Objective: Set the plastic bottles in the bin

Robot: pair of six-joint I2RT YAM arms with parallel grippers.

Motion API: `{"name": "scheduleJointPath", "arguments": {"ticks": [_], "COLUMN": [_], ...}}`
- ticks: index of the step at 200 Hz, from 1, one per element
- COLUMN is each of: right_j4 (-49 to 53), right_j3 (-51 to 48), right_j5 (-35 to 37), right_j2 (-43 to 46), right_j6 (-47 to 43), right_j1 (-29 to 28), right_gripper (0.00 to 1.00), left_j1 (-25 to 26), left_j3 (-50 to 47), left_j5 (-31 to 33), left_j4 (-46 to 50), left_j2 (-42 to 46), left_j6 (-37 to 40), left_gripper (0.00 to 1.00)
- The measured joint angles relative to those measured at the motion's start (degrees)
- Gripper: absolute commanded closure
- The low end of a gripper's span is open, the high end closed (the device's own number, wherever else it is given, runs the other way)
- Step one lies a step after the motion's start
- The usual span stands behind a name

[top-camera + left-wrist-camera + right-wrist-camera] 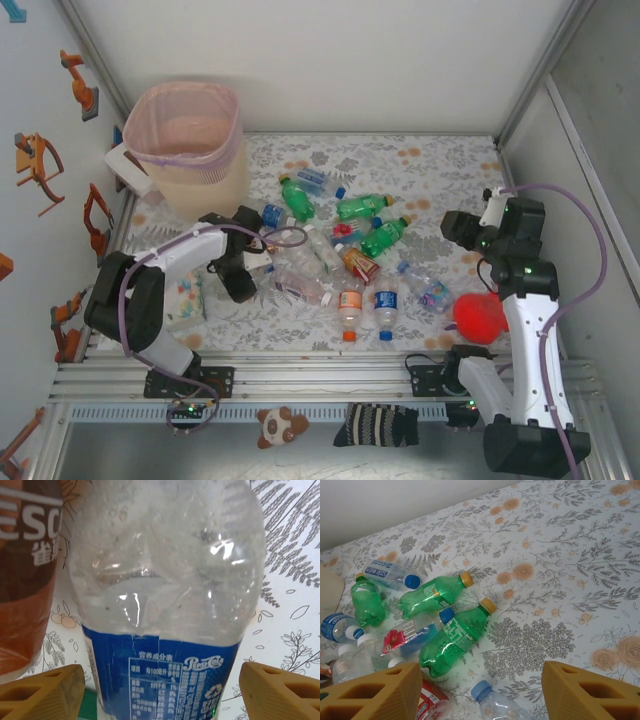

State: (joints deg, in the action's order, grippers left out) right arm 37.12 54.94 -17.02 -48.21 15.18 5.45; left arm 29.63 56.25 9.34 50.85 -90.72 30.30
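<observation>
The bin [192, 165] looks empty; bottles [383, 236] litter the counter [440, 170]. The left tool [160, 690], apart, straddles a Pepsi bottle [165, 580]; the right tool [482, 690] is apart, empty.

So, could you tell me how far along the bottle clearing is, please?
Nothing looks done: I see no bottle in the bin. In hand: the left jaws straddle a clear blue-label bottle, open. Still to do: the whole scatter of bottles on the table; right jaws hang open.

left arm [175, 255], right arm [527, 330]: white shells, black joints | cables [603, 248]: lilac, one per arm | bases [190, 381]: black, on rail [320, 376] | fingers [375, 692]: ochre, triangular cut-outs | LEDs [527, 268]: green, right arm
</observation>
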Motion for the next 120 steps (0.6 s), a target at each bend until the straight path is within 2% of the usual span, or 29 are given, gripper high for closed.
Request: {"name": "scheduleJointPath", "arguments": {"ticks": [80, 120], "right_j4": [0.7, 2.0], "right_j3": [0.0, 0.0], "right_j5": [0.5, 1.4], "right_j2": [2.2, 3.1], "right_j6": [0.0, -0.2], "right_j1": [0.0, 0.0], "right_gripper": [0.36, 0.36], "left_j1": [-0.4, -1.2], "left_j3": [1.6, 3.0], "left_j5": [-5.4, -6.0], "left_j4": [-1.4, -1.4], "left_j2": [-3.4, -4.9], "left_j6": [-0.2, -0.7], "left_gripper": [0.27, 0.36]}}
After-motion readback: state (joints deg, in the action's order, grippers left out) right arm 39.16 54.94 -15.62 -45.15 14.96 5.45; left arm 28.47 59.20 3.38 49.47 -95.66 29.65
